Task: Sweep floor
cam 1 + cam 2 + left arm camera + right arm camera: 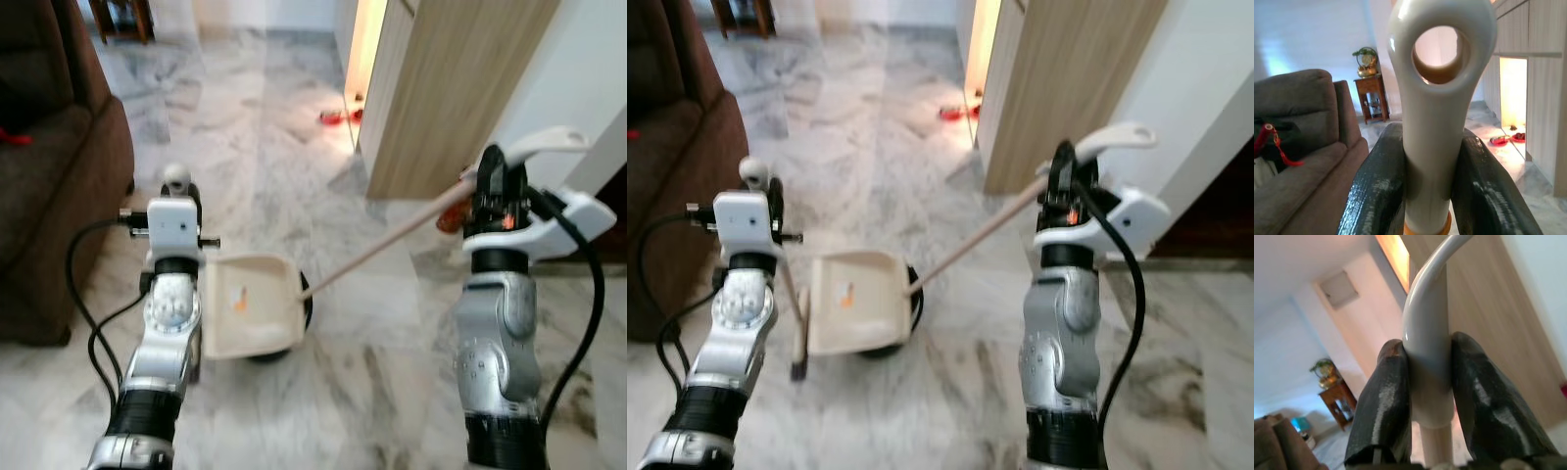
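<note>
Dustpan point(247, 305): cream, held above marble floor point(372, 352) between both arms, just beside brown sofa point(49, 186); its long handle point(382, 245) slopes up to right gripper point(1427, 382).
Right gripper: clenched on cream curved handle end.
Left gripper point(1427, 181): clamped on cream broom handle point(1437, 98) with hanging hole, near sofa.
Wooden door panel point(451, 88): beyond dustpan, far side from sofa.
Red items point(338, 117): on floor by door panel.

No readable text, brand, number or sign found.
The dustpan point(250, 305) carries a small orange mark on its inner face, too blurred and small to read as lettering.
</note>
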Controlling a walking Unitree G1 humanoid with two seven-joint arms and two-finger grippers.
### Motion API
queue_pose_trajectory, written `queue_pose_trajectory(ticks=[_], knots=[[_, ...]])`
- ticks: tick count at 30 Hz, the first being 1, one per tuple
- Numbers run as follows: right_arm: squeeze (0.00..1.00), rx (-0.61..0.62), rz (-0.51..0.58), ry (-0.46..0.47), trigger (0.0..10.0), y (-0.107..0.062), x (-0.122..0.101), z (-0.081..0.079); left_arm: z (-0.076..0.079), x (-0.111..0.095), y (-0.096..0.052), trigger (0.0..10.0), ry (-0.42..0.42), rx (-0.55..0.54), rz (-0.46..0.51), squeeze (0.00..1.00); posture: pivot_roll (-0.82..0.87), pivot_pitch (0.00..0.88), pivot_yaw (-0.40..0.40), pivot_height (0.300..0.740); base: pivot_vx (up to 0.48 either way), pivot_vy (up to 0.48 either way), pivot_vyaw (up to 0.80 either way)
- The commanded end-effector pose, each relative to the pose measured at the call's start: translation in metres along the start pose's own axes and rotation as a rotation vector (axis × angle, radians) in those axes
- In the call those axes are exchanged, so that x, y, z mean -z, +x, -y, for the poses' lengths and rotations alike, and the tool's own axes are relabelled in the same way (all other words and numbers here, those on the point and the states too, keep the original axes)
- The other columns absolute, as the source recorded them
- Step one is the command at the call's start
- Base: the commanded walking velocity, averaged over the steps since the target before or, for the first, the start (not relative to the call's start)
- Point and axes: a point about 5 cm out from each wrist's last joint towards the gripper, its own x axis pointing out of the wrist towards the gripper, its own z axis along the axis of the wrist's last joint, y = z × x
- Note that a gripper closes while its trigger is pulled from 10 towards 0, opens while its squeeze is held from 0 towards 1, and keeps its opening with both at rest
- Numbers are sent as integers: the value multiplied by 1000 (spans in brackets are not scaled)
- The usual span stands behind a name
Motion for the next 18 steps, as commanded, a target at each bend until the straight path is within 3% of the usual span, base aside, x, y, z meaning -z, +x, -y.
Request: queue_pose_trajectory(ticks=[1,18], knots=[[0,-20,73,22,10000,2,-15,-6,5,-16,5,10000,-10,18,74,0,97,64,-46,740,289,0,0],[0,-34,61,44,10000,2,-13,-14,-2,-16,4,10000,11,8,75,0,105,78,-49,740,287,0,0]])
